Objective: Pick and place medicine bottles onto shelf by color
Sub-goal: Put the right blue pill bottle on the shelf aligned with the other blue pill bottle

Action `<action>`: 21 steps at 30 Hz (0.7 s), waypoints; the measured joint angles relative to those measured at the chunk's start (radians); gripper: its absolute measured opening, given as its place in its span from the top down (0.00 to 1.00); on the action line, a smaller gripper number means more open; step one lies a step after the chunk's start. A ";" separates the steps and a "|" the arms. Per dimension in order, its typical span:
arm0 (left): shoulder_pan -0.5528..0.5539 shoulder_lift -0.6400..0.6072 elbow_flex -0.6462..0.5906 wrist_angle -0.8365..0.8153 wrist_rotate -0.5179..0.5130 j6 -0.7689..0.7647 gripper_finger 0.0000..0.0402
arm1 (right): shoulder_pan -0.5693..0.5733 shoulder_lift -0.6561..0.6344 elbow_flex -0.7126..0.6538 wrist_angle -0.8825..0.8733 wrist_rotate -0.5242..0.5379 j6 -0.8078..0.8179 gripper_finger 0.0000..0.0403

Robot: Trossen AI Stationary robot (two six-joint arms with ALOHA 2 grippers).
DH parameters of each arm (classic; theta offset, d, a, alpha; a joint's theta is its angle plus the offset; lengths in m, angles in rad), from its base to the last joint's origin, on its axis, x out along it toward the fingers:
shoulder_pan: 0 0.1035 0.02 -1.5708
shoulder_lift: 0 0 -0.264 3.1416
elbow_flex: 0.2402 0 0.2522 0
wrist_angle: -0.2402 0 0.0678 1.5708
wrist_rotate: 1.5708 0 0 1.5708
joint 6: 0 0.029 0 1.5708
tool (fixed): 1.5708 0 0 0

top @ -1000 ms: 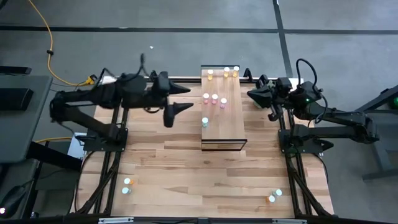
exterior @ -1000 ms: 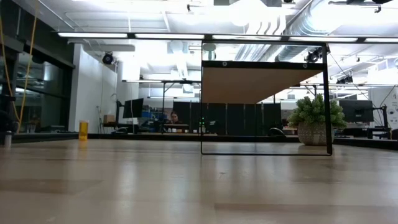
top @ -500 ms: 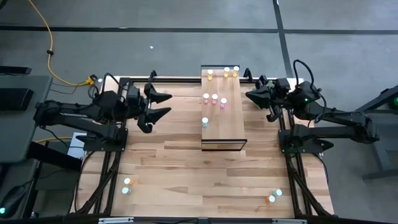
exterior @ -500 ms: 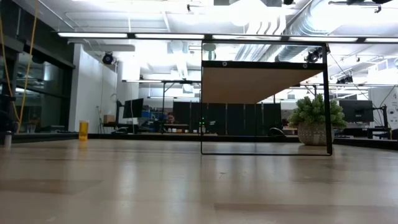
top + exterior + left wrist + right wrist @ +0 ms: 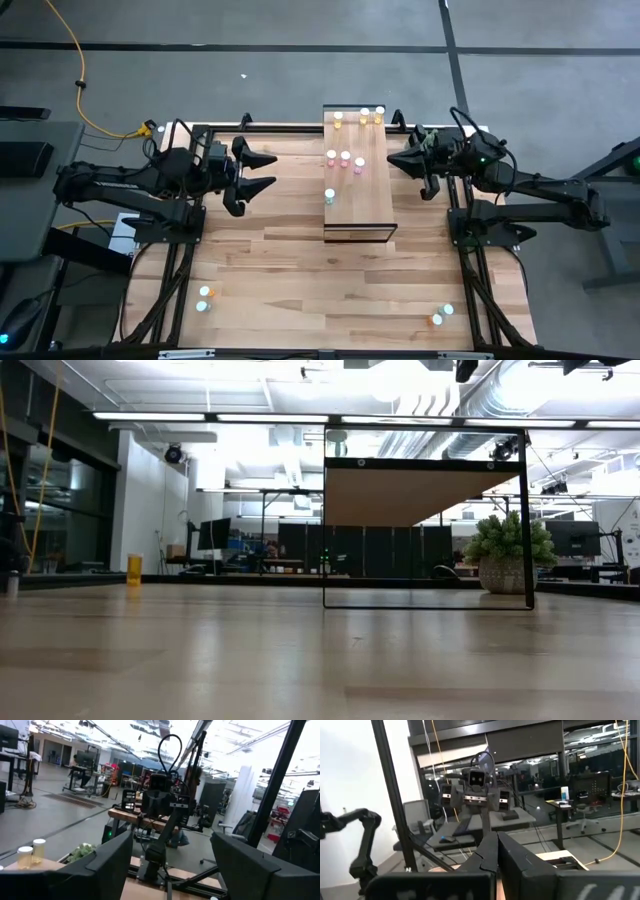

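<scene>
The left end effector (image 5: 262, 170) hung with fingers apart and empty, left of the shelf (image 5: 358, 215); the right end effector (image 5: 397, 160) was pressed together, empty, on its right. Seven medicine bottles (image 5: 345, 158) stood on the shelf in colour groups, while four waited on the counter (image 5: 300, 270) near its front corners, so sorting looked over halfway done.

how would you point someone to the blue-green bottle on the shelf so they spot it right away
Start at the shelf, the long pale board running down the middle of the table between the two arms. Yellow bottles stand at its far end, then a pink cluster. The blue-green bottle comes next, nearer the front, by the board's left edge. It stands alone there and is the only one of that colour.
</scene>
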 joint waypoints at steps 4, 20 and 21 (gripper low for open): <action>0.000 0.000 0.000 -0.004 0.000 0.000 0.34 | 0.000 0.000 0.000 -0.001 0.000 -0.009 1.00; 0.000 0.000 0.000 -0.007 0.003 0.046 0.51 | 0.000 0.000 0.000 -0.011 0.000 -0.010 1.00; 0.000 0.000 0.000 -0.007 0.003 0.054 0.53 | 0.000 0.000 0.000 -0.011 0.000 -0.010 1.00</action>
